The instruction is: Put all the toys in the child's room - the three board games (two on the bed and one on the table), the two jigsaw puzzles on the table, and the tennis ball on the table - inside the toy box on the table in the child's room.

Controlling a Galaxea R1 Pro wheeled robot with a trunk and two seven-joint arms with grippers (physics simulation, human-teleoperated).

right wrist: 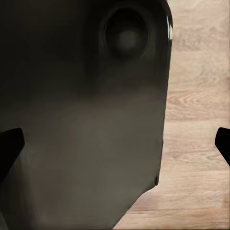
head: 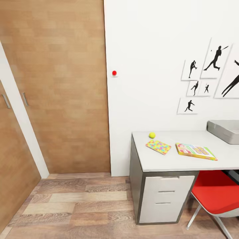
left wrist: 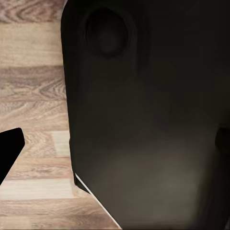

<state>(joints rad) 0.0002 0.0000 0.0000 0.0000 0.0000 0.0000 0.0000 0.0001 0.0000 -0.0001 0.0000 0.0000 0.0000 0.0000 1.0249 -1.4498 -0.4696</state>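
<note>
Across the head view's lower right, the table stands against a white wall. On it, the tennis ball sits near the back left corner, one jigsaw puzzle lies just in front of it, and a green-edged board game lies to the right. At the right edge the toy box is partly cut off. A red chair is tucked below.

From the left wrist view, one dark fingertip shows at the left edge over the wood floor, beside a dark robot body; its opening cannot be judged.

From the right wrist view, dark fingertips sit at both side edges, spread wide, gripping nothing.
</note>
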